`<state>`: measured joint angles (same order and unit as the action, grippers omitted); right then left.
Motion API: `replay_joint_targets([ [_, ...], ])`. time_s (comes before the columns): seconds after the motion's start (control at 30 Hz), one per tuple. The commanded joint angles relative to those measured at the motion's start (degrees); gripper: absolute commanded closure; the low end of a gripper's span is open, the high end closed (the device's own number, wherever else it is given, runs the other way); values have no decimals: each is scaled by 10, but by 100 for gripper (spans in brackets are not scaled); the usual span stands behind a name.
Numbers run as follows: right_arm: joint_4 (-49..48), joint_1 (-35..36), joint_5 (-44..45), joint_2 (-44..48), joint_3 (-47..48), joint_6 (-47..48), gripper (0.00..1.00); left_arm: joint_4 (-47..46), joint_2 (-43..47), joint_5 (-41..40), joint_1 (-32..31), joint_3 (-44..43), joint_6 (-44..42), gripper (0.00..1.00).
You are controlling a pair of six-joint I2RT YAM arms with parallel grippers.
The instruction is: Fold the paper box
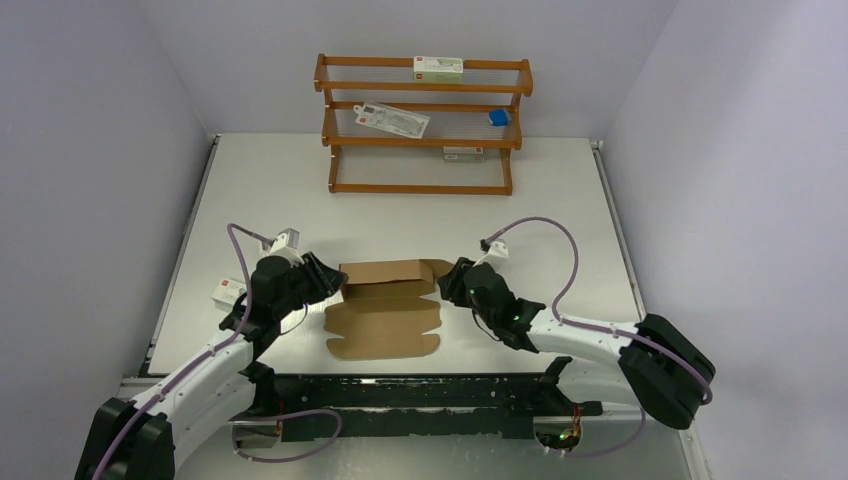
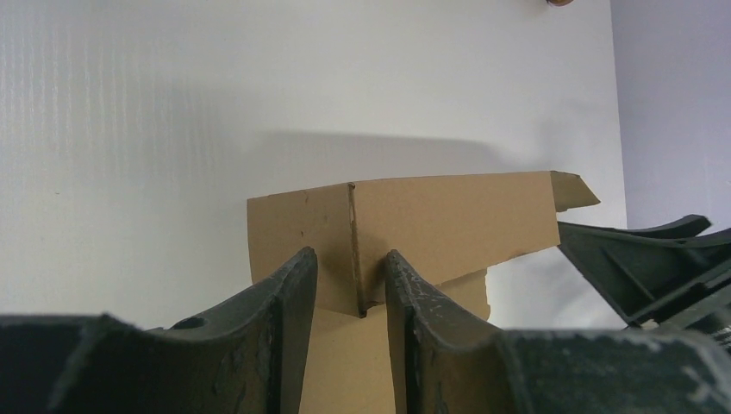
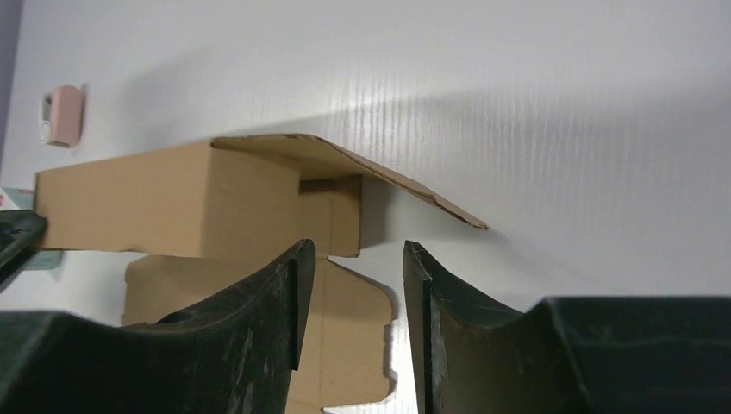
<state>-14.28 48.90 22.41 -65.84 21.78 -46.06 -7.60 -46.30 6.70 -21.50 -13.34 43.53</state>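
Observation:
The brown paper box (image 1: 385, 305) lies mid-table, partly folded: its far panel stands up as a wall and its near panels lie flat. My left gripper (image 1: 333, 281) is at the box's left end. In the left wrist view the gripper (image 2: 352, 280) is open, and the wall's upright corner fold (image 2: 353, 246) shows just beyond the gap. My right gripper (image 1: 447, 285) is at the box's right end. In the right wrist view it (image 3: 355, 267) is open and empty, in front of the wall's end (image 3: 332, 211) under a raised, slanting flap (image 3: 379, 177).
A wooden shelf rack (image 1: 425, 125) at the back holds white cartons and a small blue item (image 1: 497, 117). A small white carton (image 1: 228, 290) lies left of the left arm. A black rail (image 1: 400, 392) runs along the near edge.

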Motion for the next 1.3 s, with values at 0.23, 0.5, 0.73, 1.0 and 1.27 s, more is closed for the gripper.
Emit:
replay_joint_targets([
  [0.23, -250, 7, -5, -143, -43, -23, 58, 9, -9, 7, -2, -8, -2, 60],
  [0.5, -320, 41, 1, -211, -33, -11, 63, 2, -15, 13, -2, -8, -1, 60],
  [0.73, -355, 55, -19, -200, -25, 37, 64, 0, -10, 17, -2, -4, 5, 60],
  [1.0, -461, 59, -66, -255, -32, 82, 67, 11, -1, 14, -2, -8, 4, 60],
  [1.27, -462, 61, -41, -249, -45, 131, 72, 24, 8, -4, -2, -8, 1, 60],
])
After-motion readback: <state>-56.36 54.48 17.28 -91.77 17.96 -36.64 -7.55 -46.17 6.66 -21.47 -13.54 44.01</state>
